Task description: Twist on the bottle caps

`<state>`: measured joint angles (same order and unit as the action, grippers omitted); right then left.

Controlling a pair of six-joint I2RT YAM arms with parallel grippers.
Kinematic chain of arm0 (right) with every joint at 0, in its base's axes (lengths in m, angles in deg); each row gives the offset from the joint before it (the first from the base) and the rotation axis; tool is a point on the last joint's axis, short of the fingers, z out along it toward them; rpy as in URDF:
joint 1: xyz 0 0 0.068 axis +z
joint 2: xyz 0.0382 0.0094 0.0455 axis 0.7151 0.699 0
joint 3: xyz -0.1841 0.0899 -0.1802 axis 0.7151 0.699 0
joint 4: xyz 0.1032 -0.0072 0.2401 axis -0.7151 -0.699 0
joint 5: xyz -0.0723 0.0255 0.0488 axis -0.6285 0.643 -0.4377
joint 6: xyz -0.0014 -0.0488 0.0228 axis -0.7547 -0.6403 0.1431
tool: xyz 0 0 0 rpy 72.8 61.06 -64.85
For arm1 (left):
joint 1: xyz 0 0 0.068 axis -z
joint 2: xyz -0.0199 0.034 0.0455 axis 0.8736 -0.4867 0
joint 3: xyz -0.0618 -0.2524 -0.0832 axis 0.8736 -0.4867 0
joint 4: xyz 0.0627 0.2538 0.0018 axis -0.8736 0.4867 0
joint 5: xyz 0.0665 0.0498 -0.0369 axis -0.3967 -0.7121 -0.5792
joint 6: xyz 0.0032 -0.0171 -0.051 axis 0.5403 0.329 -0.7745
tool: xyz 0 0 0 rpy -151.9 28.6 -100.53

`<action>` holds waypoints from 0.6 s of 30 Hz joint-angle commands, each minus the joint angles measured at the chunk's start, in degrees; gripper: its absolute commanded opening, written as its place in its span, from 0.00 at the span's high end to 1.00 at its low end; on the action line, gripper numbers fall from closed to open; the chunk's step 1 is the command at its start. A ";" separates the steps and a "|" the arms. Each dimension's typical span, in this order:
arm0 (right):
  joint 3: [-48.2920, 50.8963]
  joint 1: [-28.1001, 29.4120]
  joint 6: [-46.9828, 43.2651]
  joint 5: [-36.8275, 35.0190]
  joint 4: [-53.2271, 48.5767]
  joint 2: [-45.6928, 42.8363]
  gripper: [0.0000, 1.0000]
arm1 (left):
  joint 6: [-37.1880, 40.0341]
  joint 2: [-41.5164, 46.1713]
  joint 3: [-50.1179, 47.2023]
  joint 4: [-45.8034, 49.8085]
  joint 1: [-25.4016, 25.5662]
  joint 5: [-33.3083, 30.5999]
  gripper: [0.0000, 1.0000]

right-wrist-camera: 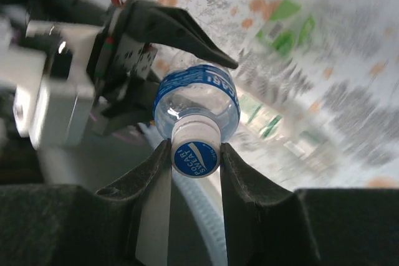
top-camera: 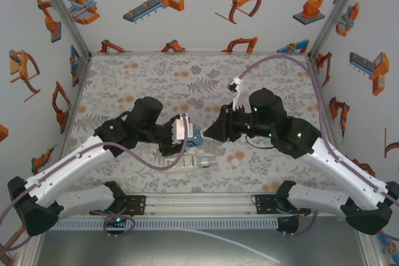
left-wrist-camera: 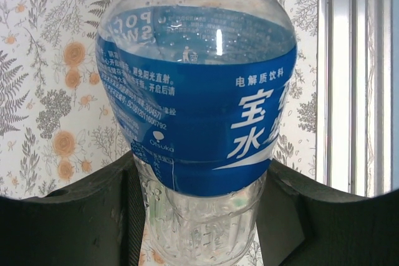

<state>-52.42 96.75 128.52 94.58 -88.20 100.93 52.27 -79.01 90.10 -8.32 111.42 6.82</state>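
We grip the blue-labelled bottle (left-wrist-camera: 199, 123) in our left gripper (top-camera: 186, 136) — its neck points straight at our right gripper (right-wrist-camera: 195, 154), clamped on the cap (right-wrist-camera: 195, 160), axes aligned.

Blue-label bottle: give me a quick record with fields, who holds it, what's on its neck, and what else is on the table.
item: blue-label bottle, between the two arms
body grip: left tool, shut on the bottle's lower body
neck: cap sitting on it
cap grip: right tool, shut on the cap's sides
lying nearby: another bottle, on its side
loose parts: one loose white cap
surface: floral table
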 commanded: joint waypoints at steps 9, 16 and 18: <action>4.71 -1.37 33.51 -8.22 -1.31 0.17 0.89 | 1.43 -1.08 -0.85 -4.90 0.52 4.02 1.00; -2.45 -1.35 15.95 -9.52 -2.39 -0.88 0.46 | 0.91 -1.06 -0.84 -5.71 0.52 5.42 1.00; -3.93 -1.36 9.01 -9.37 -1.90 -1.75 0.45 | 0.91 -1.12 -0.59 -4.77 0.52 5.50 1.00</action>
<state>-53.17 95.39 148.54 87.33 -91.18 100.62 52.38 -80.85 88.66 -11.86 111.81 8.90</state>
